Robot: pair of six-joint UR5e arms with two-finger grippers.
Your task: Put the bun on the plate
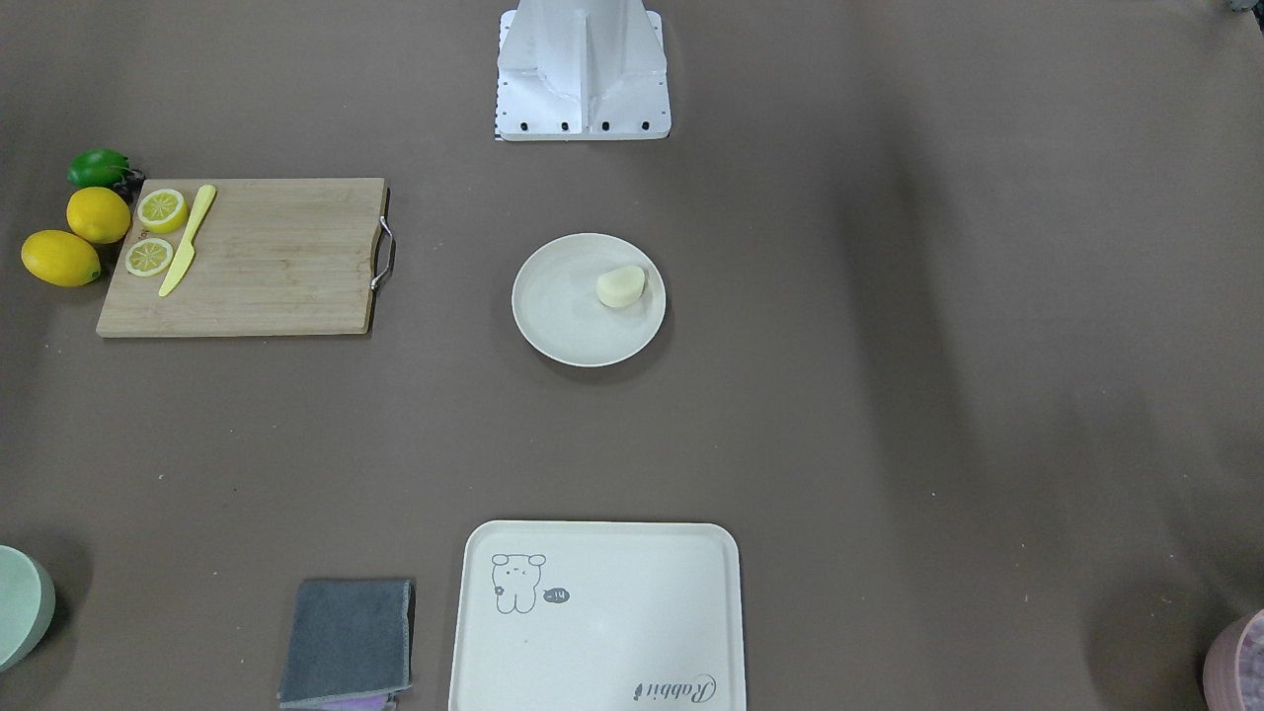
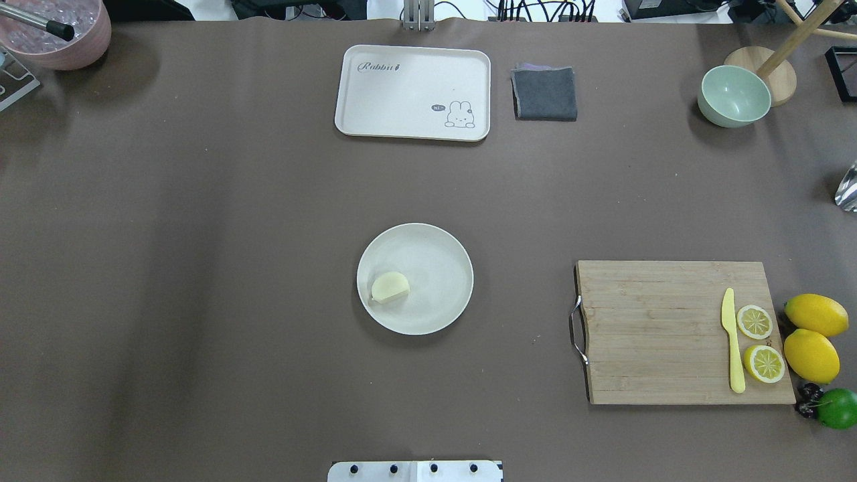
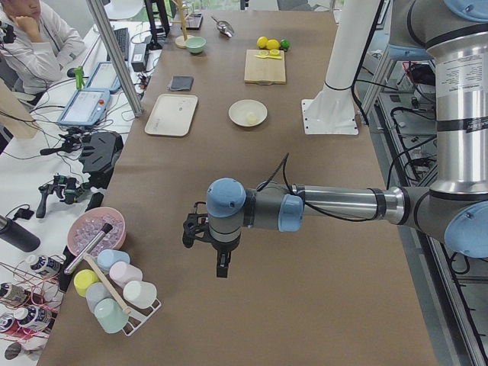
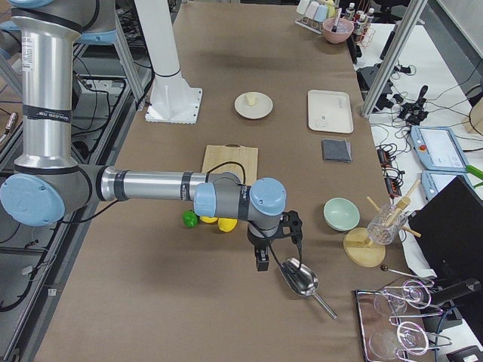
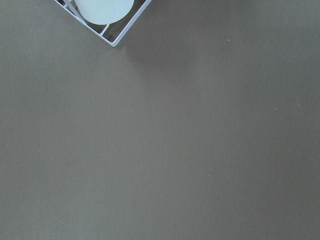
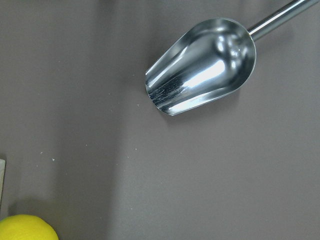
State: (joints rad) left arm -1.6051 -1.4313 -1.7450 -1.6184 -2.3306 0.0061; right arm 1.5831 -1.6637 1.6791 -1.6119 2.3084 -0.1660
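Overhead exterior: bun (image 2: pixel 390 288) lying on the plate (image 2: pixel 438 246), close to its rim, at the centre of the desk (image 2: pixel 201 301).
The plate is ringed by bare desk; left gripper (image 3: pixel 222 267) and right gripper (image 4: pixel 262 262) are held over opposite desk ends, whether spread cannot be told.

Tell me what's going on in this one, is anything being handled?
Nothing is being handled. The small pale cream bun lies on the round off-white plate, toward the rim on the robot's left. Both arms are out at the table's ends. The left gripper hangs near a wire rack of pastel cups, and the right gripper hangs beside a shiny metal scoop. Neither holds anything I can see, and I cannot tell whether they are open or shut.
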